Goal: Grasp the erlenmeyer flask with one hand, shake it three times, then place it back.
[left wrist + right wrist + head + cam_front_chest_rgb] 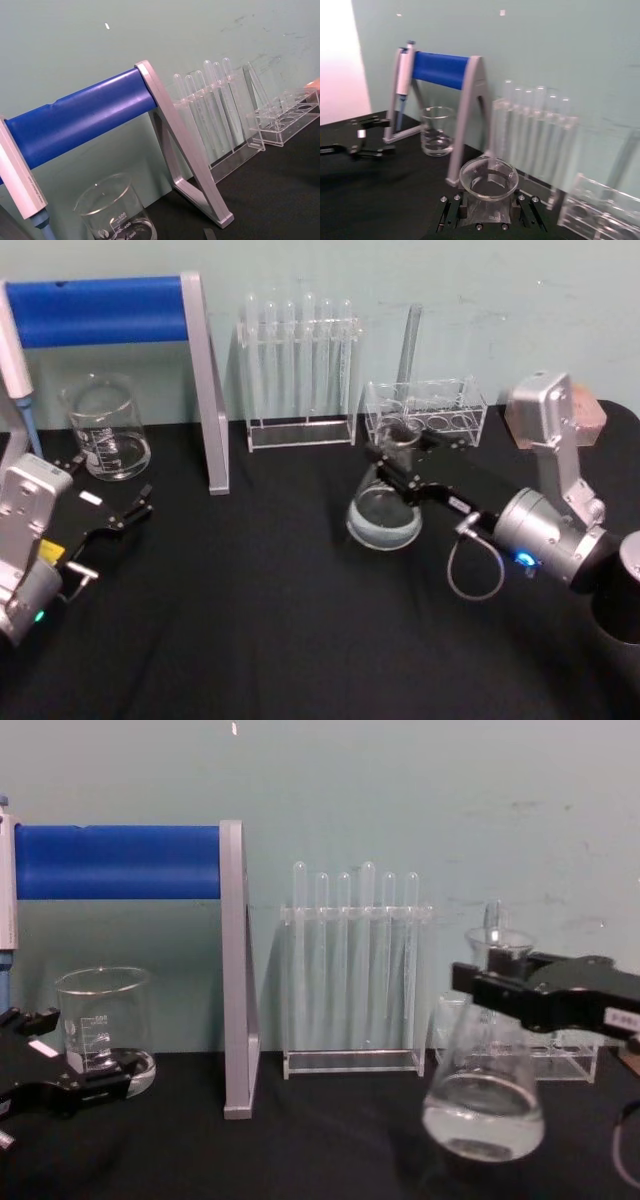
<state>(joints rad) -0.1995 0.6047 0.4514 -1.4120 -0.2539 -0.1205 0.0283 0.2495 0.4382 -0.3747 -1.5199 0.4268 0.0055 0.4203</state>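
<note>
The right pincer (pixel 492 988) is clamped across the neck of the erlenmeyer flask (pixel 483 1105), one jaw on each side just under the flared rim. The body hangs below the pincer, its long axis leaning so the base swings a little to the pincer's left, seemingly clear of the counter (pixel 280 640). Setting it back calls for righting that axis first. The left pincer (pixel 135 508) lies spread and empty, well apart.

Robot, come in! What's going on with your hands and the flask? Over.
Right gripper shut on flask neck. Left gripper open, idle by the beaker. Liquid in flask bottom. Plastic rack close behind it.
</note>
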